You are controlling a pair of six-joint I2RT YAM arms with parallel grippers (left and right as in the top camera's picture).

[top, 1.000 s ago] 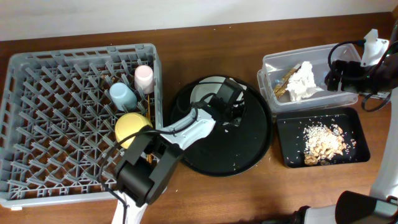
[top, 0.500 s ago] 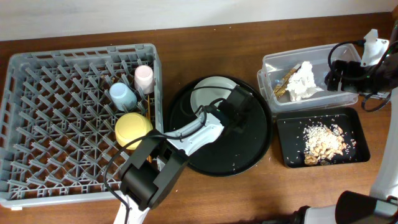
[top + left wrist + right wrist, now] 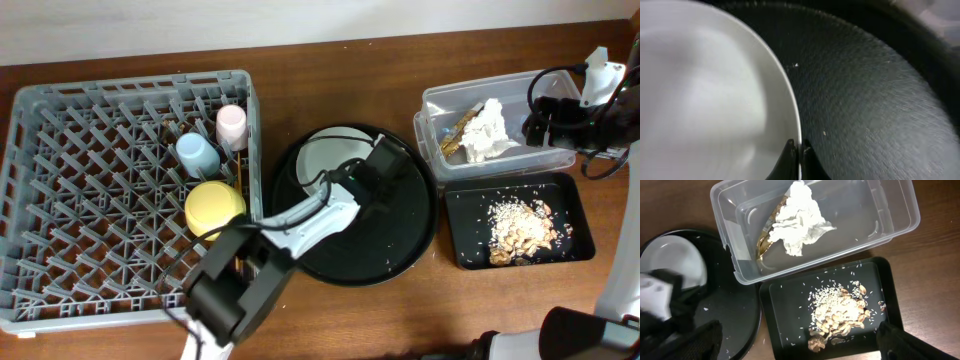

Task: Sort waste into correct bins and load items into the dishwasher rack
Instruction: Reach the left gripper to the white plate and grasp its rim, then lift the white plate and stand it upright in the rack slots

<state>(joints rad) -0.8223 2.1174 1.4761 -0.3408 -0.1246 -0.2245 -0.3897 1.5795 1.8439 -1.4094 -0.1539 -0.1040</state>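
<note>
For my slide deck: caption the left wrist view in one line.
Left gripper pinches the rim of the pale plate, which lies on the round black tray.

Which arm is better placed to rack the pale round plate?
Left: the left gripper pinches the rim of the pale round plate, beside the grey plastic dishwasher rack; the right gripper hangs open over the clear plastic tub.

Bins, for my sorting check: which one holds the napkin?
The clear tub, holding the white napkin beside a wrapper; the shallow black tray holds only crumbly food scraps.

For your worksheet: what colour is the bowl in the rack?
Yellow; the bowl shows best overhead.
</note>
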